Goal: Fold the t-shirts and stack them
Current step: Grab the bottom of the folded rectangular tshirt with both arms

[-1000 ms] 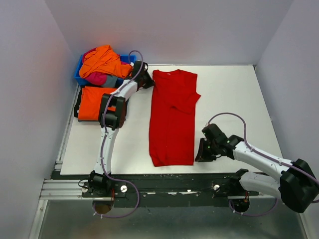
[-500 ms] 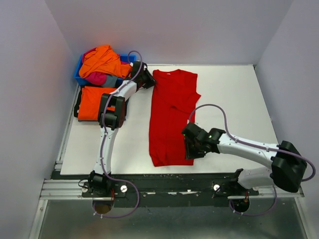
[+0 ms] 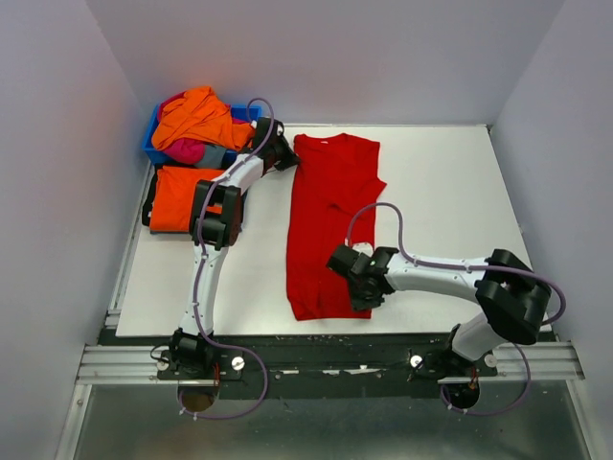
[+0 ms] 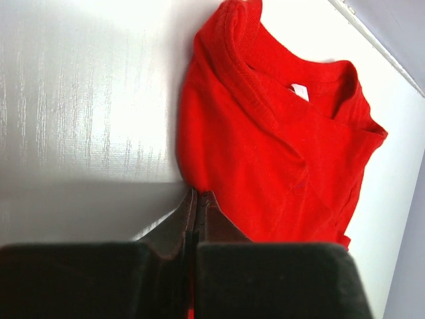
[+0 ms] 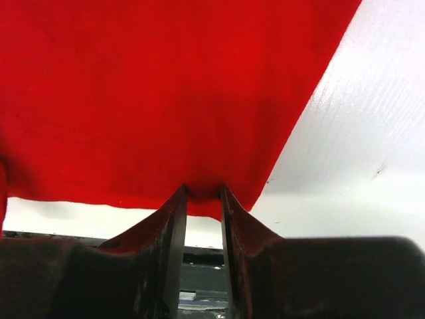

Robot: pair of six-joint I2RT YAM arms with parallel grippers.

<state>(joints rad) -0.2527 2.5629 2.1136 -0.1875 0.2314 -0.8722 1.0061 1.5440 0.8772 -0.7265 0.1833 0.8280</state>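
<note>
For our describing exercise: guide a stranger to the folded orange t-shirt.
On the white table, find the far left corner, where a blue bin stands. On its near side lies the folded orange t-shirt, flat and neat, unlike the crumpled orange t-shirt heaped in the bin.

No print, brand, number or sign can be read in any view. The only label in sight is a white tag [image 4: 299, 91] inside the collar of the red t-shirt [image 4: 279, 153], and nothing on it is legible.
</note>
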